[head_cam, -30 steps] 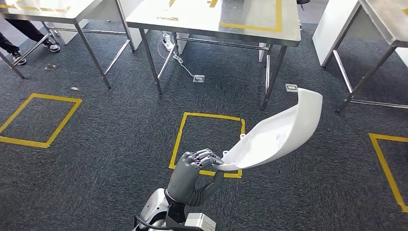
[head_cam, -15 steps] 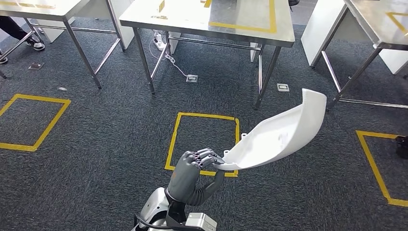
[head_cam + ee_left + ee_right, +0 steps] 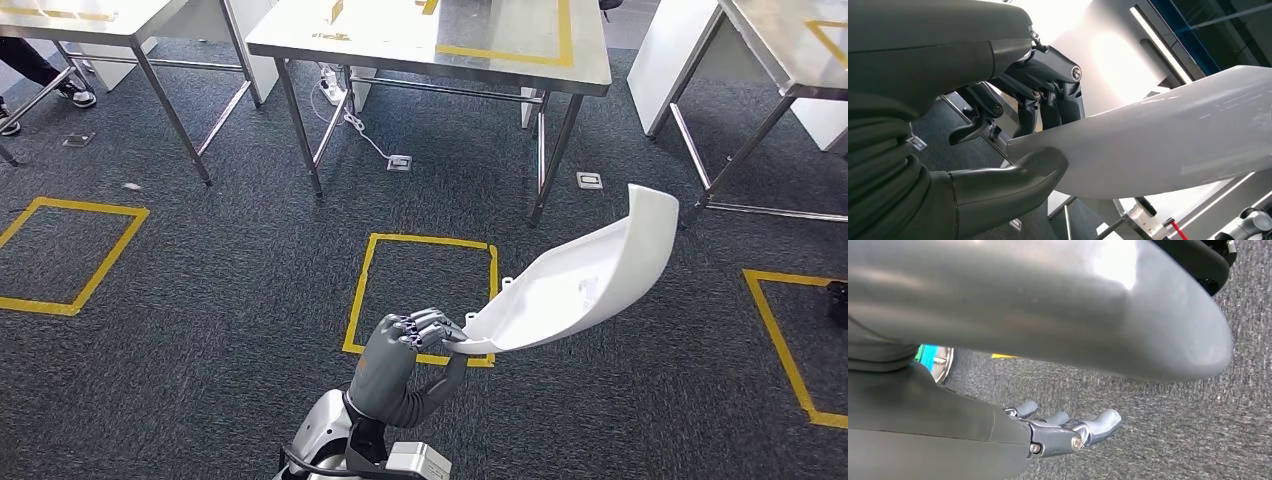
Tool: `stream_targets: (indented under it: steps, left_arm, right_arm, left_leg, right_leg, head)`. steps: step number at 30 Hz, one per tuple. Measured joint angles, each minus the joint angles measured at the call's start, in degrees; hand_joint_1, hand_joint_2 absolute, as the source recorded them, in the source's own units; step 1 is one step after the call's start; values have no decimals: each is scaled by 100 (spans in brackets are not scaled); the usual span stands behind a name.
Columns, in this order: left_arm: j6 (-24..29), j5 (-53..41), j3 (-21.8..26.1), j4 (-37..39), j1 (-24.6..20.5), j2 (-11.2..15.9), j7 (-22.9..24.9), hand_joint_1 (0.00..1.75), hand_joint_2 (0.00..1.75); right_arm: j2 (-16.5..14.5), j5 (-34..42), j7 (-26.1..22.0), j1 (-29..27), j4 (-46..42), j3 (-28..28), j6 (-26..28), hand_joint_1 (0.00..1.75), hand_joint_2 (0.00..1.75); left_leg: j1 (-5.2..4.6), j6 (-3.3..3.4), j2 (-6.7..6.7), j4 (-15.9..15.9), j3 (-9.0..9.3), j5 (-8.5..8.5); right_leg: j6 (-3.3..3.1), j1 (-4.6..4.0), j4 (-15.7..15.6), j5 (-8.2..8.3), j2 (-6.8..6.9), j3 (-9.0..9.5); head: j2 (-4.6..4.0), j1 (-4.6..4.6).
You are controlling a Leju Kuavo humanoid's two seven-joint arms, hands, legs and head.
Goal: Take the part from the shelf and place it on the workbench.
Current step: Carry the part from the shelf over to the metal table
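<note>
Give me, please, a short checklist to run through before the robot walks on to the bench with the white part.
1. Part held: ok. The left hand grips the white part at one end.
2. Thumb under the edge, fingers over it: ok.
3. Part clear of the steel table: ok, it hangs over carpet.
4. Right hand free: ok, it holds nothing, fingers apart.
5. Path ahead: cannot tell; a cable lies under the table.

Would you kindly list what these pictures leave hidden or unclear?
- Curved white plastic part: in the left wrist view the picture edge cuts off its far end.
- Left hand: in the head view its fingers cover the grip point.
- Small items on the steel workbench: too small, cropped.
</note>
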State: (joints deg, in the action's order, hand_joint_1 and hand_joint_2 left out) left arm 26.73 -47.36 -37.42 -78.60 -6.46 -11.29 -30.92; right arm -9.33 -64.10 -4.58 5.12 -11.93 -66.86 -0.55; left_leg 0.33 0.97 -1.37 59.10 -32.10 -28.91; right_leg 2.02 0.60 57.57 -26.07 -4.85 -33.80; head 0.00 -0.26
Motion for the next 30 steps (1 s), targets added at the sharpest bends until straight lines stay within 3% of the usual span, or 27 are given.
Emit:
stream_targets:
  steps: [16,19,22,24,27,28,29,30]
  left_arm:
    - [-98,-34,-10,31,-13,4,1,175,175]
    - [-199,-114,-44,56,-34,14,8,175,175]
    - [-226,-156,-97,63,-60,21,7,175,175]
    - [-242,-168,-110,67,-61,21,6,175,175]
    - [-240,-172,-110,78,-42,33,10,175,175]
    - [-235,-172,-109,85,-30,43,14,175,175]
    - [-226,-173,-109,91,-17,52,16,175,175]
    - [-215,-173,-109,93,-5,60,19,175,175]
  right_arm:
    - [0,14,-3,0,1,0,0,0,0]
    - [-9,14,-10,-3,2,0,1,0,0]
    - [-20,17,-20,-12,2,0,1,0,0]
    - [-19,16,-37,-2,2,0,-1,0,0]
    - [-18,0,-69,3,2,0,-6,0,0]
    - [-18,-8,-71,-6,2,0,-6,0,0]
    - [-18,-16,-71,-16,2,0,-6,0,0]
    - [-17,-21,-71,-24,2,0,-6,0,0]
  left_leg:
    - [1,-1,0,-1,0,1]
    - [-35,35,2,9,-7,-13]
    - [-21,124,15,-64,48,-35]
    - [2,182,53,-105,124,-74]
    - [11,175,150,-109,179,-129]
    - [20,151,177,-107,202,-150]
    - [37,116,198,-104,231,-172]
    - [62,69,212,-100,272,-204]
  right_leg:
    - [-3,0,4,-2,1,0]
    - [34,28,-27,13,-3,9]
    - [87,37,126,75,34,-34]
    - [105,32,473,-50,189,-205]
    - [162,58,1419,-483,376,-777]
    - [184,83,1603,-529,395,-912]
    - [205,112,1592,-466,411,-947]
    - [227,145,1371,-295,429,-868]
  head:
    - [0,0]
    - [0,-2]
    - [0,3]
    - [0,28]
    - [0,60]
    - [0,60]
    - [0,60]
    - [0,60]
